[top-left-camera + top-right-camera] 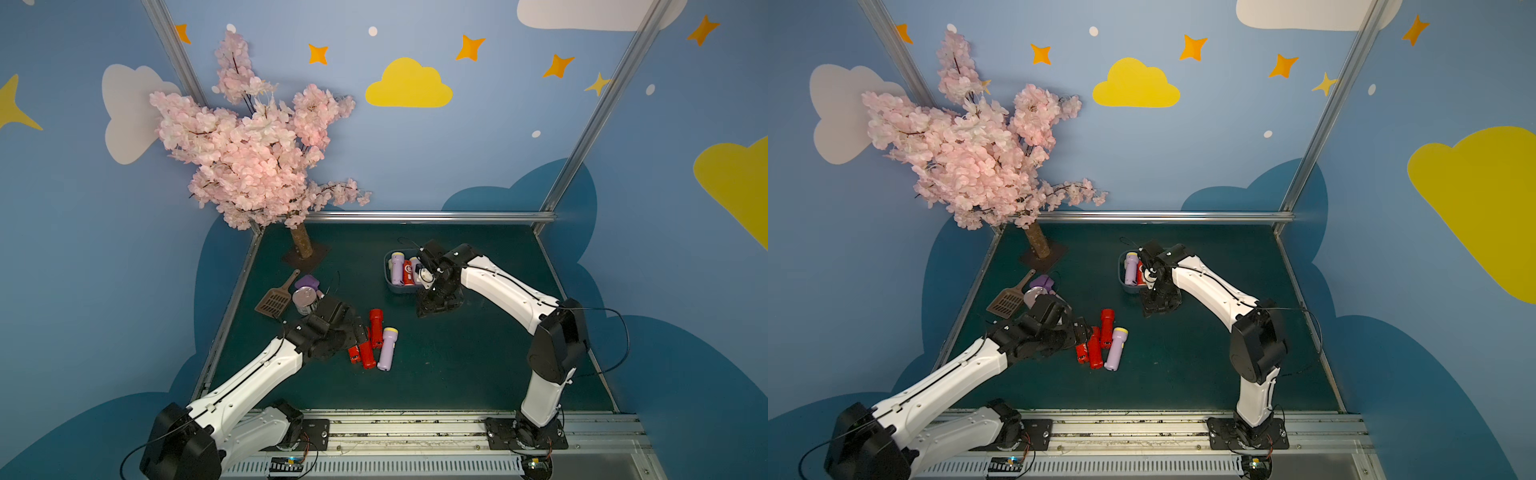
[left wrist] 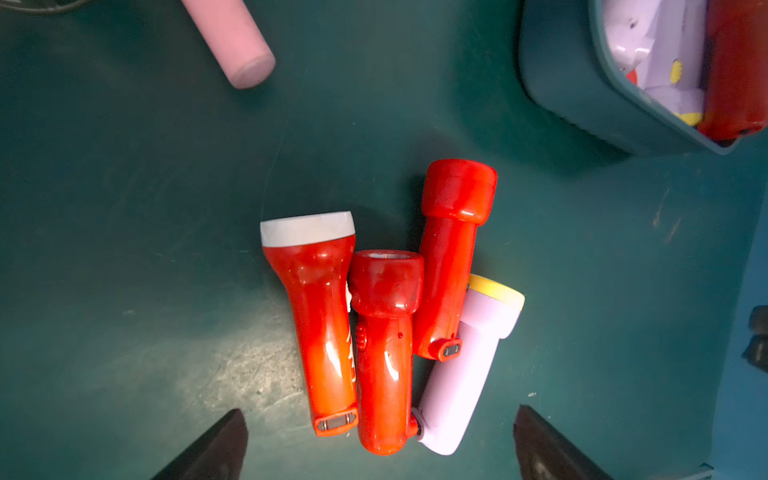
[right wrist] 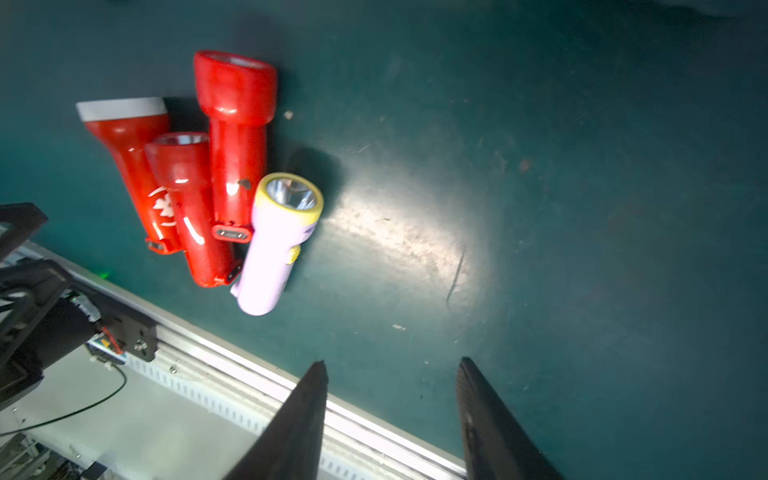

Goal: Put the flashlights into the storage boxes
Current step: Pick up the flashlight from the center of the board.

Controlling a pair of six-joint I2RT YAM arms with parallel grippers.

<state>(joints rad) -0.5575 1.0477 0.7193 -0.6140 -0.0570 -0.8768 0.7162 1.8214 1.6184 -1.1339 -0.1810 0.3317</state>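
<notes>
Right before the left claw (image 2: pixel 379 410) lie four flashlights (image 2: pixel 382 353).

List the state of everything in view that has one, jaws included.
loose flashlights: four, lying flat on the table, touching
boxed flashlights: lying inside the storage box
storage box: upright, partly filled
left gripper: jaws open, empty, by the loose flashlights
right gripper: jaws open, empty
</notes>
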